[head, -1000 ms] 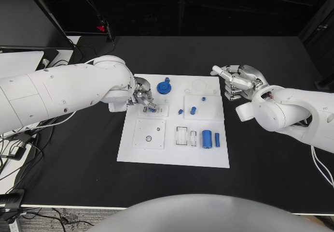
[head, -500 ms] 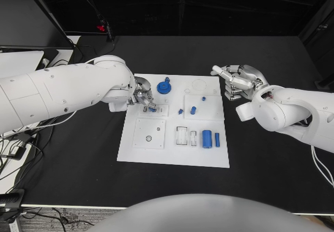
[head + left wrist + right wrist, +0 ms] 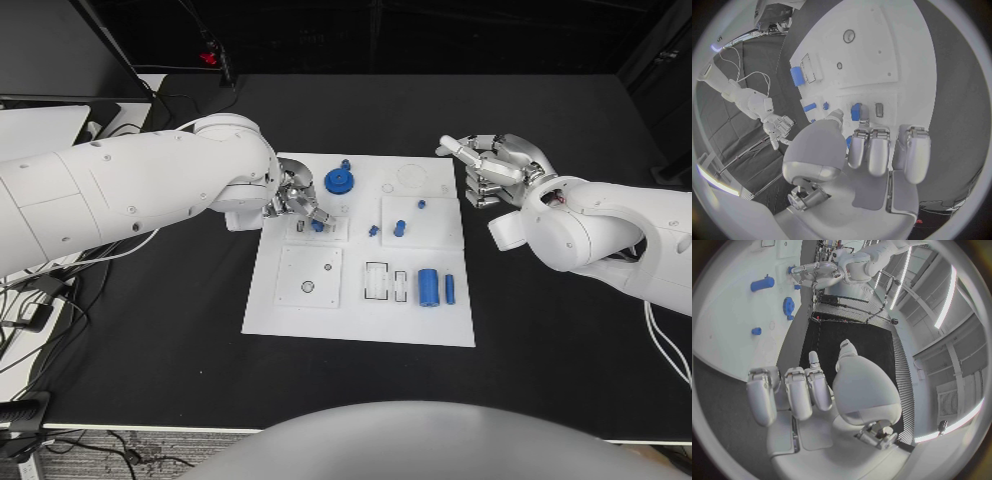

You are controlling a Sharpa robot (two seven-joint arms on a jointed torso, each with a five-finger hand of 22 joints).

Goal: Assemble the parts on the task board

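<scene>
At the board's [image 3: 361, 320] left edge, left hand [image 3: 297, 205] fingers were open around a blue part [image 3: 316, 226]; misalignment could jam it. The right hand [image 3: 490, 170] hovered empty, fingers apart.

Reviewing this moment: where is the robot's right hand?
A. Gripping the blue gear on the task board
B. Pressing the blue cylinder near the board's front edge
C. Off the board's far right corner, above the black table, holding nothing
C: the right hand is beside the task board, over the black table, fingers apart and holding nothing.
</scene>
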